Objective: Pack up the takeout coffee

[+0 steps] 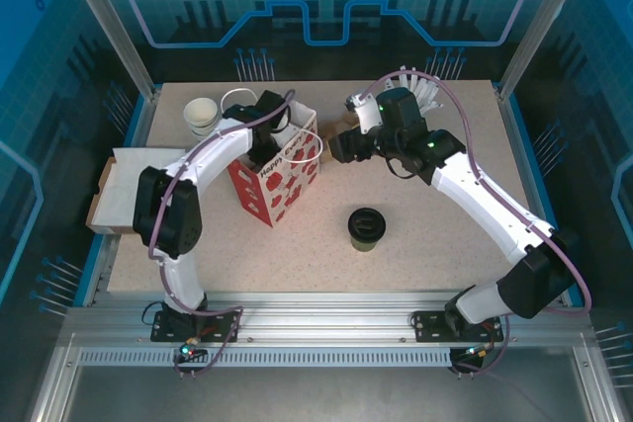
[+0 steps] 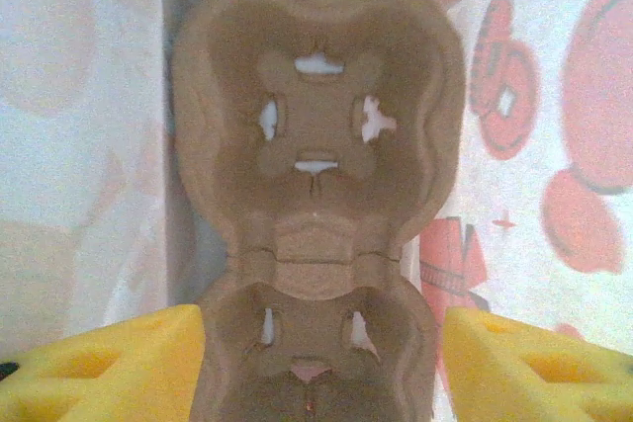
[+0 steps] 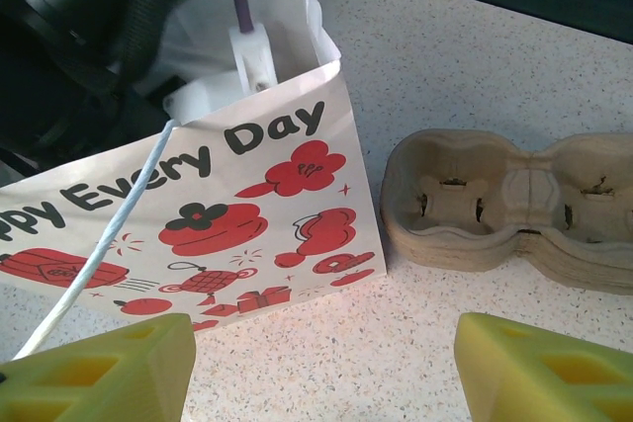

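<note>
From above, the takeout coffee (image 1: 366,229) stands lidded on the bench (image 1: 198,244) toward its near edge, well apart from the red-and-white bag (image 1: 282,180), so it is not yet packed. The left pincer (image 1: 265,150) reaches into the bag, and the right pincer (image 1: 338,145) hovers just beside it. Left wrist: the fingers are spread and empty over a pulp carrier (image 2: 316,195) on the bag's floor. Right wrist: the jaws are wide and hold nothing, facing the bag and a spare carrier (image 3: 504,200) beside it. The left pincer in the bag's mouth likely blocks the way in.

Bag (image 3: 267,195) looks like printed matt white paper. The cup tray (image 3: 495,210) is rough, fibrous brown moulded pulp. Worktop (image 3: 475,56) is smooth speckled laminate, and the takeout coffee (image 1: 366,236) is a matt paper cup with a black plastic lid (image 1: 366,221).
</note>
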`<state>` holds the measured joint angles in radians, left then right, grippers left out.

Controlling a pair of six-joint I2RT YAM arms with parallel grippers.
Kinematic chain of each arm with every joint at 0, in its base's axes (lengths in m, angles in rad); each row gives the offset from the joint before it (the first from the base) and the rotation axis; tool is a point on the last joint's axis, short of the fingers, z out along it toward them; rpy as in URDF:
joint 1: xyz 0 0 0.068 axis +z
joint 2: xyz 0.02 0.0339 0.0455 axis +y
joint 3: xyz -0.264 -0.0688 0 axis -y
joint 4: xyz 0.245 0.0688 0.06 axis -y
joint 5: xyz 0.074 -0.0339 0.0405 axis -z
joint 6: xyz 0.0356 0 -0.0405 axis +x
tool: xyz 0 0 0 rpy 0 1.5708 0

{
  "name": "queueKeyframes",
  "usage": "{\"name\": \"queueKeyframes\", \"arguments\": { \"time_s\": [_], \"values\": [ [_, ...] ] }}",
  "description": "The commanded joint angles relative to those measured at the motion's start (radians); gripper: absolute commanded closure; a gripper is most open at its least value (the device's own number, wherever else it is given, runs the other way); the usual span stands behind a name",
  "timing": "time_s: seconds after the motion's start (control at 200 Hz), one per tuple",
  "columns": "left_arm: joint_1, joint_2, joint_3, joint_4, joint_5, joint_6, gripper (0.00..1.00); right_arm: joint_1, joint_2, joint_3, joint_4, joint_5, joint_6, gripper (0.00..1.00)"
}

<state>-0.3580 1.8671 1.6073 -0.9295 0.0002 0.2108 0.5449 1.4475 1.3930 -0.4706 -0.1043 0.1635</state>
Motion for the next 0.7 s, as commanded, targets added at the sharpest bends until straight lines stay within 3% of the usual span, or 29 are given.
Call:
{"name": "queueKeyframes", "arguments": {
  "time_s": [0.0, 0.695],
  "values": [
    [0.008, -0.074, 0.068, -0.035, 0.028, -0.006, 0.33, 0.013, -0.015, -0.006, 0.015, 0.004, -0.008, 0.29],
    [0.047, -0.235, 0.345, -0.055, 0.086, -0.030, 0.33, 0.025, -0.066, 0.002, -0.002, 0.009, -0.010, 0.29]
  ]
}}
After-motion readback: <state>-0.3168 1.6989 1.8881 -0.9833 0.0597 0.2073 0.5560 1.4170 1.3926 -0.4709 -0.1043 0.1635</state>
